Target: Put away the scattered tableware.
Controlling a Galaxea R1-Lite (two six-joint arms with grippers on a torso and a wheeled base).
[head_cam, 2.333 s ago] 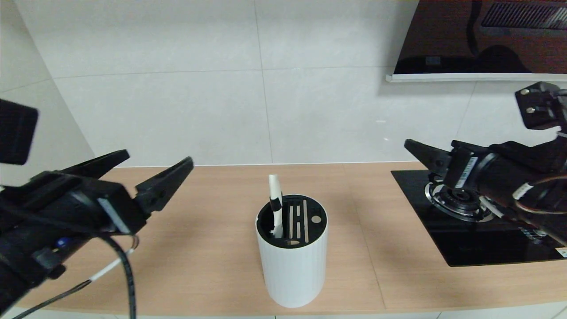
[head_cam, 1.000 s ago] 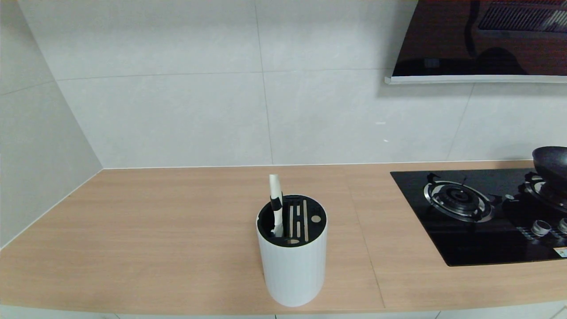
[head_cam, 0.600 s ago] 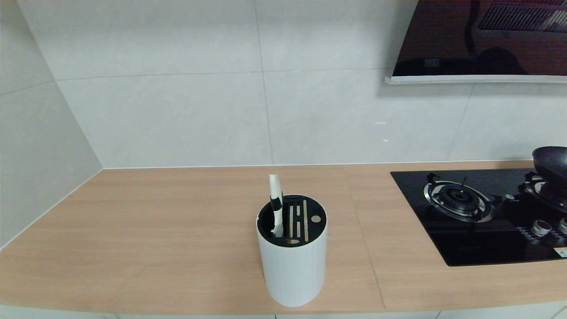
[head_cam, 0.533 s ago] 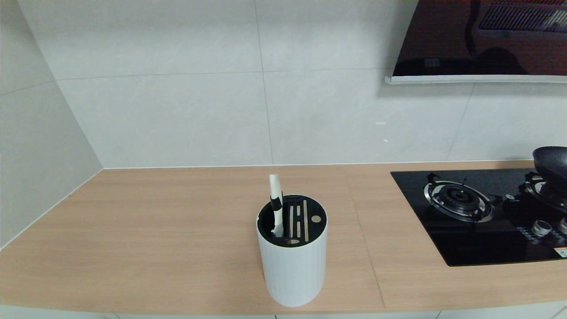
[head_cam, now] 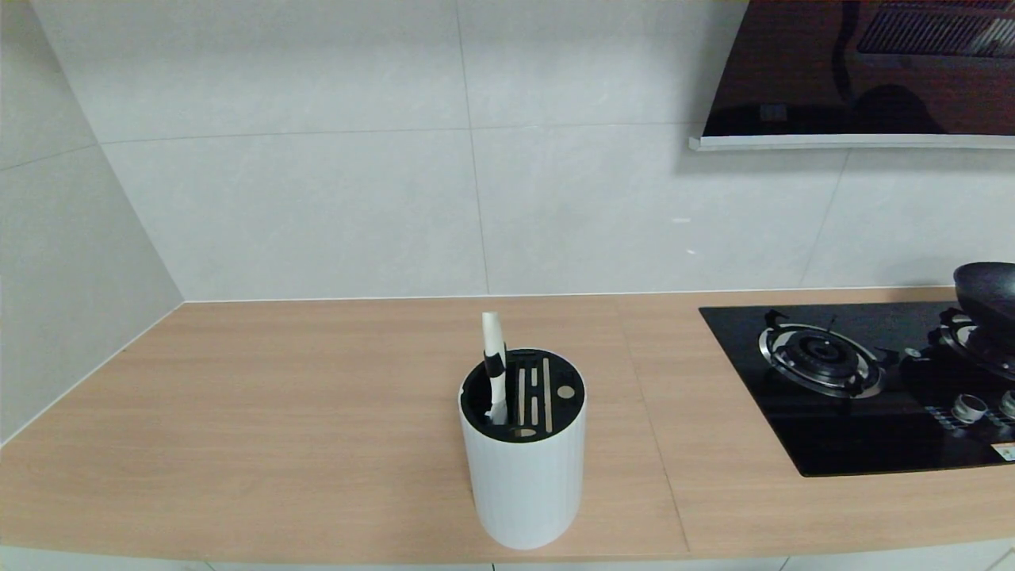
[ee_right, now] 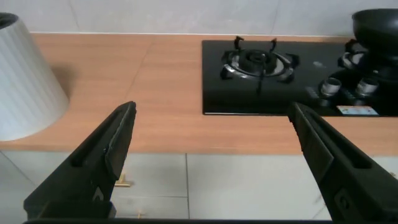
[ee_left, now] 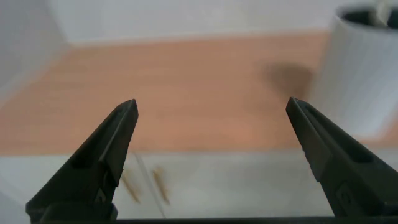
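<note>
A white cylindrical utensil holder with a black slotted top stands near the front edge of the wooden counter. One white-and-black utensil handle sticks up out of its open compartment. In the left wrist view my left gripper is open and empty, held low in front of the counter edge, with the holder off to one side. My right gripper is open and empty too, below the counter front, with the holder at one side.
A black gas hob with burners and knobs takes up the counter's right end, with a dark pan on the far burner. A tiled wall runs behind and a range hood hangs above the hob. White cabinet fronts lie below the counter.
Both arms, raised over the counter 2.3 s ago, have dropped out of the head view. Nothing in that view has moved in the last second.
</note>
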